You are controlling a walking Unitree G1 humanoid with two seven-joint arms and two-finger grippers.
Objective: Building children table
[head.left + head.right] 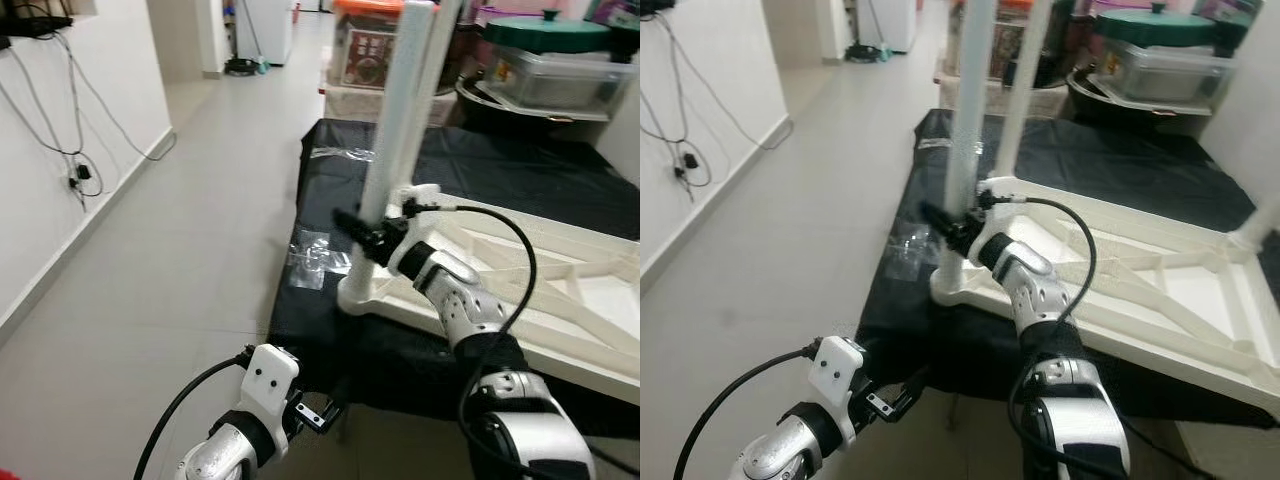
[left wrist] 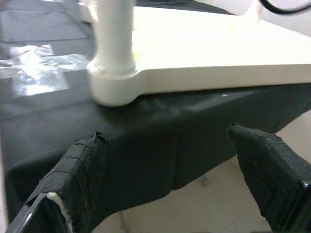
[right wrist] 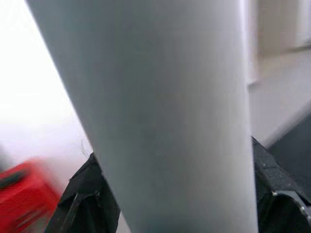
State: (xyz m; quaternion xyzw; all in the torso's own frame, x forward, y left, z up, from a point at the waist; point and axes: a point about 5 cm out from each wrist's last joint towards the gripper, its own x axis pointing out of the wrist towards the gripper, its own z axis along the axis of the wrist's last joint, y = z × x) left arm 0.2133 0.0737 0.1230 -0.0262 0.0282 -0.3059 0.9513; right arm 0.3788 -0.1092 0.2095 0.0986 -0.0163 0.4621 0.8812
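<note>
The right tool (image 1: 372, 232) sits just right of centre in the left eye view, its two black fingers clamped on a white leg (image 1: 398, 120). In the right wrist view the leg (image 3: 160, 116) runs between the two black fingers (image 3: 90, 204), which press on either side of it. The leg stands upright, rising to the top edge of the frame, with its foot seated in a round socket at the near left corner of a white tabletop (image 1: 560, 300). The tabletop lies upside down, its ribbed underside facing up, across the right half of the frame on a worktop covered in black cloth (image 1: 500, 170). A second leg stands close behind the first.

The left tool (image 1: 318, 412) sits at bottom centre, in front of the front edge of the cloth, fingers apart and holding nothing. In the left wrist view its fingers (image 2: 269, 165) frame the hanging cloth, with the socket and leg above.

Clear plastic wrap (image 1: 310, 258) lies on the cloth left of the socket. Storage boxes with a green lid (image 1: 545, 32) stand at upper right. Grey tiled floor (image 1: 180, 250) fills the left, beside a white wall with cables (image 1: 60, 130).
</note>
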